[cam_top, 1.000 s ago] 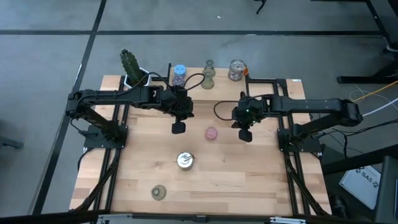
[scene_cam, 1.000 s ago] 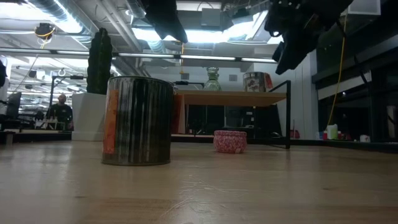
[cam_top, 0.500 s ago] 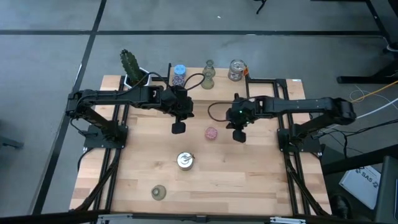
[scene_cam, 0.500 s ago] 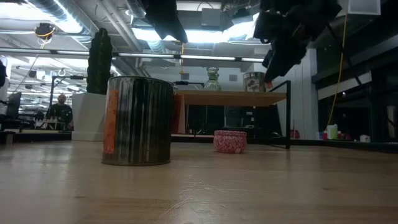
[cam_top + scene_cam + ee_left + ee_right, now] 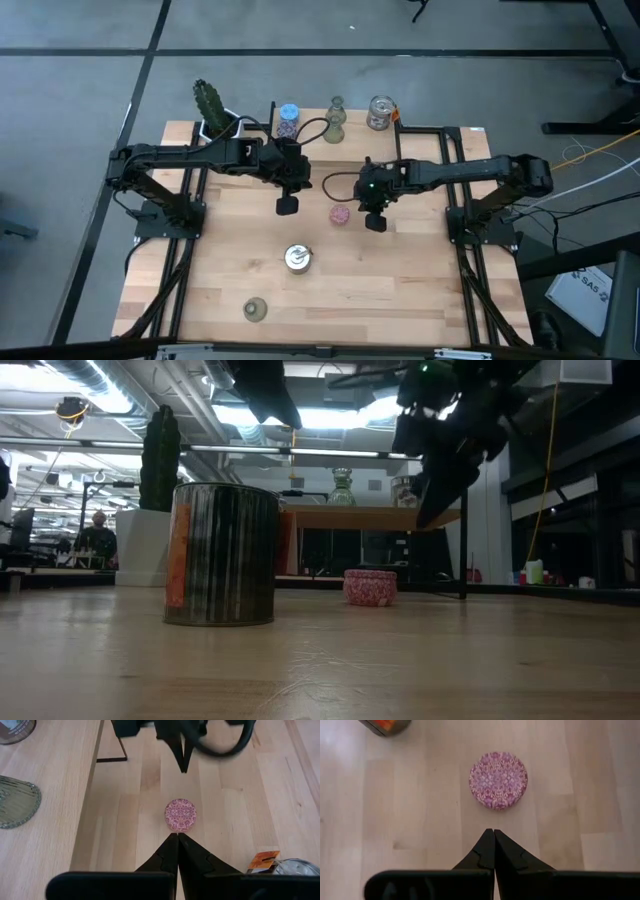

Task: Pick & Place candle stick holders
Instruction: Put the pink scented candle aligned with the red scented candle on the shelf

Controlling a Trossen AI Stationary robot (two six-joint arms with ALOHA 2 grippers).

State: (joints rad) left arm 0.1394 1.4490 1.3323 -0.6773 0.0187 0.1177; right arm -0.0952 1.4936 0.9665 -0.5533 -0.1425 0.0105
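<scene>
Beside the pink holder [image 5: 498,780], the right pincer [image 5: 493,836] hangs closed (left pincer [image 5: 177,838] too).

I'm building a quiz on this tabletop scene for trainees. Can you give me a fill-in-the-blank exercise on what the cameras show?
1. The round holder lying between the two grippers is ____ in colour.
2. The right gripper hovers beside it with its fingers ____.
3. The plant in the white pot at the table's far left corner is a ____.
4. The silvery cup stands nearer the ____ gripper than the other one.

Missing words: pink; shut; cactus; left
</scene>
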